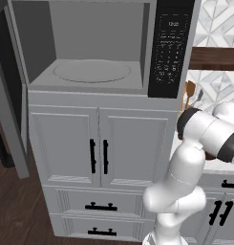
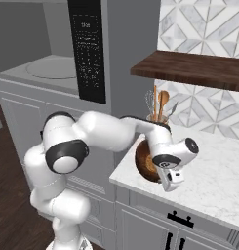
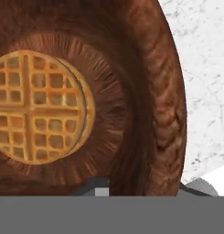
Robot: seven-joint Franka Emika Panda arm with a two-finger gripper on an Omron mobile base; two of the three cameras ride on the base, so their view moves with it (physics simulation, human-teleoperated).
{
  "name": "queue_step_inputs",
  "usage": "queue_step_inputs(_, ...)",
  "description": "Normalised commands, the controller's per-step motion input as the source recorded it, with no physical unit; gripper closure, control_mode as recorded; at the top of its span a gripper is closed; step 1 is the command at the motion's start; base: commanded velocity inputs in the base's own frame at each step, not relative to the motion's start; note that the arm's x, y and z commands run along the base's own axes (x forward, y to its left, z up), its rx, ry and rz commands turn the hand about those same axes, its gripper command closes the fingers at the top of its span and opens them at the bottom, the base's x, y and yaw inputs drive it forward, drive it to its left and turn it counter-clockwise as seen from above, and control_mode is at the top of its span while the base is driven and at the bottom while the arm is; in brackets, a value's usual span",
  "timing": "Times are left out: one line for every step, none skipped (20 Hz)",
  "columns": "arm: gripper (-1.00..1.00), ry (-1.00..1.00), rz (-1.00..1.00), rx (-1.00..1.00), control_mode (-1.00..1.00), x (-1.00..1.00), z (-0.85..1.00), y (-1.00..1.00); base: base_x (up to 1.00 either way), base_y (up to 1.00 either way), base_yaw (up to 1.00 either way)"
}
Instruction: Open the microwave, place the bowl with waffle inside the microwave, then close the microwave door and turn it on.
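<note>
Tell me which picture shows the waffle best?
The hand view: the round golden waffle lies big and clear in the brown bowl, only its left edge cut off. In the right base view you see the bowl behind the arm, with only part of the waffle. In the left base view the arm covers that spot.

A rendered home kitchen, shown by a large grey built-in microwave (image 1: 97, 48) with its cavity open above grey panelled cabinets with short black handles (image 1: 98, 155). Alongside, a white marble counter (image 2: 216, 178), a patterned grey and white tile backsplash (image 2: 204, 29), a dark wooden wall shelf (image 2: 189, 69) and wooden spoons in a holder (image 2: 160, 107).
</note>
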Motion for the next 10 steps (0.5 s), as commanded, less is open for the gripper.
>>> queue_step_inputs(1.00,-0.20,-0.11,0.13,-1.00,-0.24,0.41,0.00,0.00,0.00,0.00)
queue_step_inputs(1.00,-0.20,-0.12,0.13,-1.00,-0.28,0.44,0.00,0.00,0.00,0.00)
queue_step_inputs(1.00,-0.23,-0.13,0.14,-1.00,-0.31,0.47,0.00,0.00,0.00,0.00)
queue_step_inputs(1.00,-0.26,-0.13,0.17,-1.00,-0.34,0.56,0.00,0.00,0.00,0.00)
queue_step_inputs(1.00,-0.29,-0.13,0.19,-1.00,-0.36,0.57,0.00,0.00,0.00,0.00)
queue_step_inputs(1.00,-0.33,-0.13,0.21,-1.00,-0.41,0.62,0.04,0.00,0.00,0.00)
queue_step_inputs(1.00,-0.36,-0.13,0.23,-1.00,-0.46,0.69,0.04,0.00,0.00,0.00)
queue_step_inputs(1.00,-0.36,-0.12,0.23,-1.00,-0.54,0.75,0.06,0.00,0.00,0.00)
queue_step_inputs(1.00,-0.35,-0.11,0.23,-1.00,-0.64,0.86,0.14,0.00,0.00,0.00)
queue_step_inputs(1.00,-0.34,-0.10,0.23,-1.00,-0.77,0.97,0.16,0.00,0.00,0.00)
